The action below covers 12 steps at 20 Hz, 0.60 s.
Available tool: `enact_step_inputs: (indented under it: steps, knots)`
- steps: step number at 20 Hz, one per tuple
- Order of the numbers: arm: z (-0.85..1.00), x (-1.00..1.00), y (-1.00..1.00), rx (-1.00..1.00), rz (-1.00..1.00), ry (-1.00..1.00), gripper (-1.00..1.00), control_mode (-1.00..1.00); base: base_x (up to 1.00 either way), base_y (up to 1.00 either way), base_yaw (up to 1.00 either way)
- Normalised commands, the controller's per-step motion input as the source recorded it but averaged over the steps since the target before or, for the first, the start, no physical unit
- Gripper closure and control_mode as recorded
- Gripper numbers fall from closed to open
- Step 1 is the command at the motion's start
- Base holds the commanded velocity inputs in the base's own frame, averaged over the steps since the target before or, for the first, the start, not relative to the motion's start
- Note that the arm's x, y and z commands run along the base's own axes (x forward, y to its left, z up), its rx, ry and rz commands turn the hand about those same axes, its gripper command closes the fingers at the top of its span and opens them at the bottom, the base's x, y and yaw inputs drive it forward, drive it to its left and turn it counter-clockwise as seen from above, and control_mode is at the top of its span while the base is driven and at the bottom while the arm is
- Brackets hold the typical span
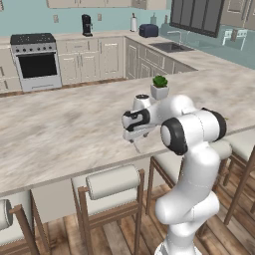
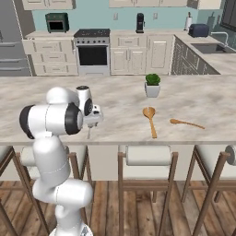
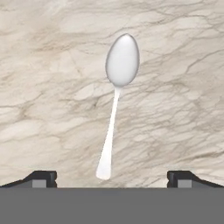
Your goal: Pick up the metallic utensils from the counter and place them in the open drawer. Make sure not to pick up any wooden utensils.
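A small all-grey metal spoon [image 3: 114, 109] lies flat on the beige marbled counter [image 3: 48, 87], its bowl away from the hand and its handle end between my fingertips. My gripper [image 3: 112, 177] hangs open just above it, one dark fingertip [image 3: 41, 177] on each side, holding nothing. From the base, the gripper [image 1: 135, 140] [image 2: 90, 127] points down near the counter's [image 2: 120, 99] front edge. A long tan-orange wooden spoon [image 2: 150, 120] lies further right. Beside it lies a slimmer orange utensil [image 2: 186, 123], too small to identify. The open drawer is out of view.
A green plant in a white pot [image 1: 160, 88] [image 2: 152, 86] stands on the counter behind the utensils. Wooden bar stools with white cushions [image 1: 112, 182] [image 2: 148, 156] line the counter's near side. The stove [image 2: 93, 50] and sink [image 1: 171, 47] are far behind.
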Motion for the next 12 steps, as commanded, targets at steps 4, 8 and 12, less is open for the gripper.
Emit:
enact_step_inputs:
  steps: [4,8,12]
  knots:
    - [-0.19,0.26,-0.04,0.0,-0.02,0.0,-1.0,-1.0,0.0,0.0,0.0]
    - [-0.12,0.27,0.05,0.0,0.0,0.0,-1.0,-1.0,0.0,0.0,0.0]
    - [-0.07,0.0,0.21,0.0,0.0,0.0,-1.0,-1.0,0.0,0.0,0.0]
